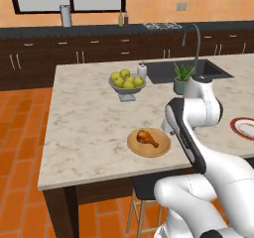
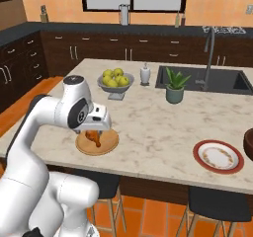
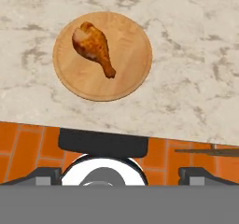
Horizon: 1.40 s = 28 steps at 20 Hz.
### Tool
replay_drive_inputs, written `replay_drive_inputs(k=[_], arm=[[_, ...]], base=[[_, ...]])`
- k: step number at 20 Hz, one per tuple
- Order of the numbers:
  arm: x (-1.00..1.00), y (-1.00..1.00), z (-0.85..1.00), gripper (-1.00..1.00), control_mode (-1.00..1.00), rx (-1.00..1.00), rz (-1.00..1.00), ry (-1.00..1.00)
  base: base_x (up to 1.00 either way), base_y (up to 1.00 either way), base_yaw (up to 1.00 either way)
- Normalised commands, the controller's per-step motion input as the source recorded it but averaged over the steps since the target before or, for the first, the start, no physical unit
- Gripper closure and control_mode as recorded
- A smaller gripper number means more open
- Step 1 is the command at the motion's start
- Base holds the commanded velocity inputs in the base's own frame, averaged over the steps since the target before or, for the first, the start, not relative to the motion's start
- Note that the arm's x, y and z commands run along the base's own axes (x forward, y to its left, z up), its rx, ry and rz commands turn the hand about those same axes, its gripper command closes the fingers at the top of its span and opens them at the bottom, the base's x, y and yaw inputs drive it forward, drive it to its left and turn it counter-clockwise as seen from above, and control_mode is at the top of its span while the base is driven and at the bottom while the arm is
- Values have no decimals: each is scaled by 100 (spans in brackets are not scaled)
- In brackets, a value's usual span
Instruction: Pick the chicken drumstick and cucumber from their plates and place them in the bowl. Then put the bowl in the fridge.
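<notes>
The chicken drumstick [image 3: 93, 43], glossy orange-brown, lies on the tan wooden plate [image 3: 133, 55] near the island's front edge, also seen from the left as drumstick [image 1: 148, 138] on plate [image 1: 159, 148]. My gripper [image 3: 121, 175] hovers above the front edge of that plate, open, with nothing between its fingers. From the right, the hand [image 2: 95, 122] covers part of the drumstick [image 2: 93, 138]. The white plate with red rim [image 2: 218, 156] sits far right, beside the dark bowl [image 2: 248, 144] at the frame edge. The cucumber and fridge are out of view.
A grey footed bowl of yellow fruit [image 1: 127, 83], a white dispenser [image 1: 142, 71] and a potted plant [image 1: 182, 78] stand mid-island by the sink [image 1: 184, 71]. Black stools [image 3: 102, 143] sit under the counter's front edge. Bare marble lies between the two plates.
</notes>
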Motion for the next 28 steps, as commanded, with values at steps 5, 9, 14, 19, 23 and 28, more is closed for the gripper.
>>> replay_drive_inputs(k=[5, 9, 14, 19, 23, 28], arm=[[75, 37, -34, -100, -100, -3, 7, 5], [75, 13, -36, -100, -100, -2, 20, 9], [67, 15, -41, -100, -100, 0, 28, 7], [81, 25, -39, -100, -100, 0, 16, 11], [58, 16, -26, -100, -100, -3, 0, 4], [22, 2, -39, -100, -100, -2, 0, 2]], base=[[0, 0, 0], [0, 0, 0], [0, 0, 0], [0, 0, 0], [0, 0, 0], [0, 0, 0]])
